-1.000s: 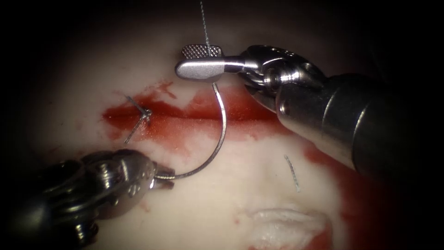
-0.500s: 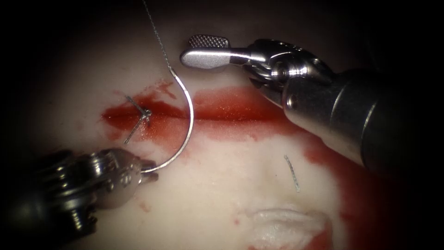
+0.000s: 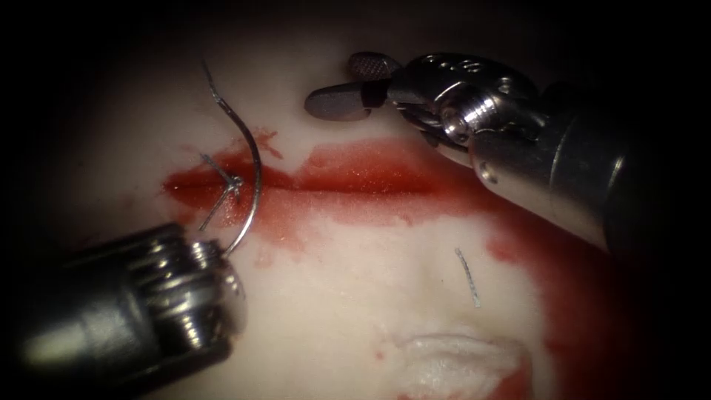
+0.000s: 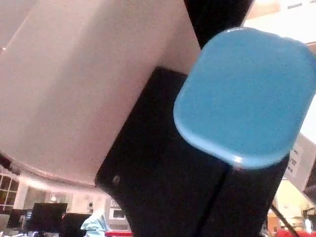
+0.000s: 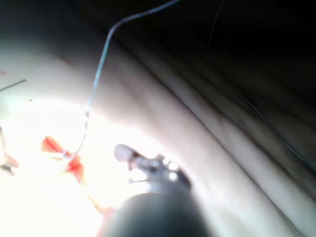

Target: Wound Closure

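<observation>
pale tissue [image 3: 348, 296] around the cut [image 3: 348, 185]. we see the left tool [image 3: 211, 259] now pinching the needle [image 3: 248, 174] by one end, free above the cut's left end; right tool [image 3: 348, 89], spread, has released it. handover done; next needs repositioning.

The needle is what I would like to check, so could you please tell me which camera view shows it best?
The endoscope view: the needle arcs free above the tissue, crossing the cut near the knot, one end held at the left gripper. The right wrist view shows thread clearly, the needle hardly.
</observation>
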### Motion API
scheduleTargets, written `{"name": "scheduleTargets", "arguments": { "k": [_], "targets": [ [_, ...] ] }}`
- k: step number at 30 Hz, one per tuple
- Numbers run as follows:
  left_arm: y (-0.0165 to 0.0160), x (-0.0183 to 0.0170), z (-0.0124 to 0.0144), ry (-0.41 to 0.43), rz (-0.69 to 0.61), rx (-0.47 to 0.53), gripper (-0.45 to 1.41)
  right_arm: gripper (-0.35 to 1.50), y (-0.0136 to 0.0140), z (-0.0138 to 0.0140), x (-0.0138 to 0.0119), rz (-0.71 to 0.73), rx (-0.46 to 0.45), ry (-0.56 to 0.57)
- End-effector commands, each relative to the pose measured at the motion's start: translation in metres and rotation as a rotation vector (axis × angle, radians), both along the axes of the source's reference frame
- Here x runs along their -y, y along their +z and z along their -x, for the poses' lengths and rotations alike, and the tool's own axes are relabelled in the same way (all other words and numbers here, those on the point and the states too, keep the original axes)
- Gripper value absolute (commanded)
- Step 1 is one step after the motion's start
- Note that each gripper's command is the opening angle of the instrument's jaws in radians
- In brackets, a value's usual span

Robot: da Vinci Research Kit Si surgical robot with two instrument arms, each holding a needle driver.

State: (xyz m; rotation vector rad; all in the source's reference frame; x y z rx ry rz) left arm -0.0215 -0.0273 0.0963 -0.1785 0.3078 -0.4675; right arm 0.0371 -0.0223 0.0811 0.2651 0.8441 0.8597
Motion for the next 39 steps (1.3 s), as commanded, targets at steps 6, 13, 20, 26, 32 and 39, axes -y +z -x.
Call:
{"name": "scheduleTargets", "arguments": {
  "k": [6, 13, 20, 26, 32, 39],
  "targets": [
    [-0.0007, -0.0008, 0.0012, 0.006, 0.054, -0.014, -0.45, 0.79, -0.0028, -0.0039, 0.0012, -0.056, 0.007, -0.052],
    [-0.0004, -0.0011, 0.0011, -0.052, -0.036, 0.031, -0.45, 0.67, -0.0043, -0.0063, 0.0032, -0.077, -0.004, -0.092],
    [-0.0008, -0.0012, 0.0011, -0.068, -0.036, 0.046, -0.45, 0.57, -0.0035, -0.0072, 0.0038, -0.058, 0.052, -0.129],
    [-0.0015, -0.0010, 0.0014, -0.074, -0.036, 0.057, -0.45, 0.61, -0.0020, -0.0074, 0.0042, -0.039, 0.093, -0.143],
    [-0.0016, -0.0008, 0.0017, -0.077, -0.034, 0.062, -0.45, 0.94, -0.0015, -0.0076, 0.0037, -0.010, 0.099, -0.122],
    [-0.0016, -0.0007, 0.0019, -0.079, -0.031, 0.067, -0.45, 0.83, -0.0017, -0.0079, 0.0035, 0.008, 0.045, -0.091]
  ]
}}
